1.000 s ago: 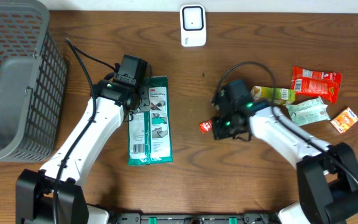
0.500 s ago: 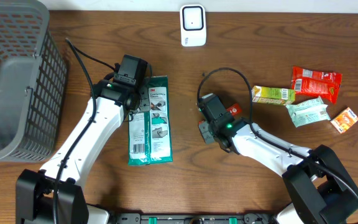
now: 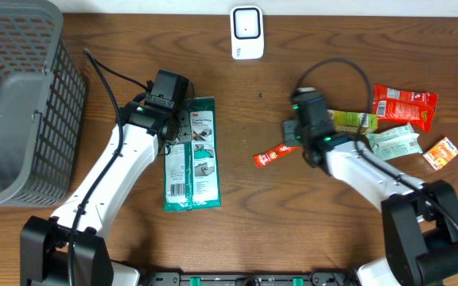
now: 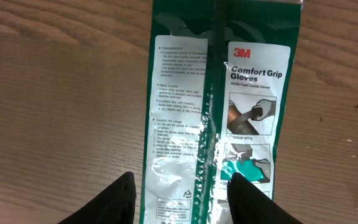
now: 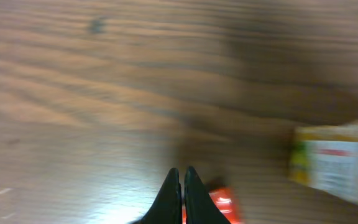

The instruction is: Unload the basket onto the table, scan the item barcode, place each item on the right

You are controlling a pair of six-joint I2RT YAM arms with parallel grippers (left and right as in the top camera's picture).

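Observation:
A green-and-white 3M glove pack (image 3: 193, 155) lies flat on the wooden table. My left gripper (image 4: 183, 179) hovers over it, open, with its black fingers either side of the pack's (image 4: 222, 93) left half. The right gripper (image 3: 291, 147) is at mid-table, shut above a small red sachet (image 3: 267, 157) that sticks out to its left. In the blurred right wrist view the jaws (image 5: 182, 171) are pressed together with the red sachet (image 5: 222, 202) just behind them. A white scanner (image 3: 246, 32) stands at the back edge.
A grey mesh basket (image 3: 14, 95) fills the far left. To the right of the right arm lie a yellow-green packet (image 3: 352, 121), a red bag (image 3: 404, 103), a pale green packet (image 3: 393, 143) and a small orange pack (image 3: 441, 152).
The right arm swung left and then back to the right, leaving the red sachet on the table. The left arm and the glove pack stayed still.

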